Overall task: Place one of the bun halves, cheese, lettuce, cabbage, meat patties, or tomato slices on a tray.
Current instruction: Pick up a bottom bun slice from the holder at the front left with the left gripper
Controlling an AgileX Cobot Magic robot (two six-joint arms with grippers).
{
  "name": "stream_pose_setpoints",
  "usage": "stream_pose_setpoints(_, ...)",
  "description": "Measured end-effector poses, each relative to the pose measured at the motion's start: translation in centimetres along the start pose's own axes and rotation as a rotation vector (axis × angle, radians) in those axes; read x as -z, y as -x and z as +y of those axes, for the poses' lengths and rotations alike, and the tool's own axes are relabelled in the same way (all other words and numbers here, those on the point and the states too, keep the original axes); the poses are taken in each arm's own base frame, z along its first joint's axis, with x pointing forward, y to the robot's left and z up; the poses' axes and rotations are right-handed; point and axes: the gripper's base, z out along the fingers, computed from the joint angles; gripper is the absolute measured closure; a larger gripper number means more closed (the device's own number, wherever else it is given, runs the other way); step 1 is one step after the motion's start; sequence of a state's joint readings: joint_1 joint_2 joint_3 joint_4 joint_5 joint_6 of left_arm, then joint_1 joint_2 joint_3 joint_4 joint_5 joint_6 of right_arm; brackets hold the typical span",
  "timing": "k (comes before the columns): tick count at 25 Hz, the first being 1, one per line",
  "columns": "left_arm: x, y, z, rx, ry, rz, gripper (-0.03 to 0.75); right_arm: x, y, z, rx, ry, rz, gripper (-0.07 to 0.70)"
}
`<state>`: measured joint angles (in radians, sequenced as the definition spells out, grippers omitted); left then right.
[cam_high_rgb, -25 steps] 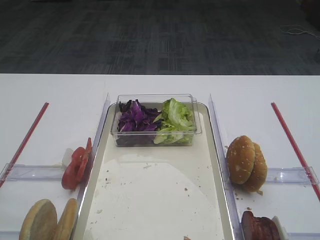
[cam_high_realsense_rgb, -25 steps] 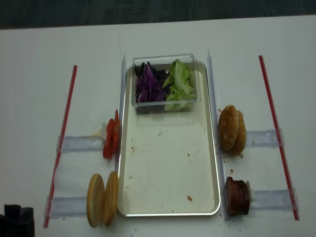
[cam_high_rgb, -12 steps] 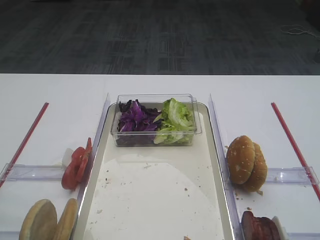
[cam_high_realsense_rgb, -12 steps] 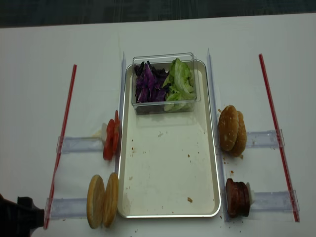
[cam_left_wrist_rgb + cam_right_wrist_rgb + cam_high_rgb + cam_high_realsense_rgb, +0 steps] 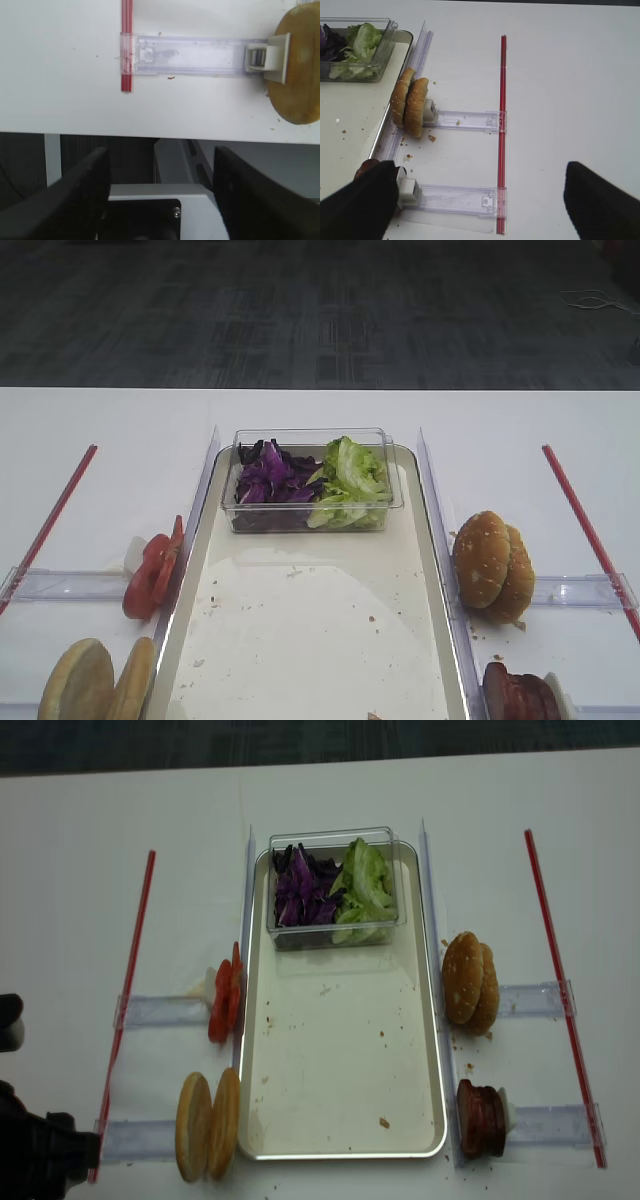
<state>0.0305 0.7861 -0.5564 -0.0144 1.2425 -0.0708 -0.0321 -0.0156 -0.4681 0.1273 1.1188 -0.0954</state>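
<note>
The metal tray point(image 5: 340, 1050) lies in the middle, its floor bare but for crumbs. Purple cabbage point(image 5: 300, 890) and green lettuce point(image 5: 365, 885) fill a clear tub at its far end. Left of the tray, tomato slices point(image 5: 224, 1005) and two bun halves point(image 5: 208, 1123) stand on edge. Meat patties point(image 5: 480, 1120) stand to the right. Cheese is out of view. My left gripper point(image 5: 160, 195) is open and empty at the table's front edge, with a bun half point(image 5: 295, 65) ahead to its right. My right gripper point(image 5: 480, 200) is open over bare table, its left finger point(image 5: 360, 205) beside the patties point(image 5: 362, 170).
Two sesame-seeded buns point(image 5: 470, 982) stand on a clear rail point(image 5: 530, 1000) right of the tray. Red strips point(image 5: 125, 1010) point(image 5: 560, 990) run along both outer sides, crossed by more clear rails point(image 5: 160, 1012). My left arm point(image 5: 40, 1160) shows at the bottom-left corner.
My left arm has come further into the bottom-left corner of the overhead view. The food and the tray have not moved.
</note>
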Motion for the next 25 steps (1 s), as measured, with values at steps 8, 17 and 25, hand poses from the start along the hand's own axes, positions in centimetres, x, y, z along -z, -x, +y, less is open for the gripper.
stream_pose_setpoints(8,-0.10,0.13,-0.01,0.000,0.000,0.003,0.270,0.00,0.00,0.00,0.000,0.000,0.000,-0.029)
stream_pose_setpoints(17,0.00,0.21,-0.41,0.011,-0.043,0.004,0.277,0.00,0.00,0.00,0.000,0.000,0.000,-0.029)
stream_pose_setpoints(25,0.30,0.36,-0.73,0.002,-0.078,-0.006,0.291,0.00,0.00,0.00,0.000,0.000,0.000,-0.029)
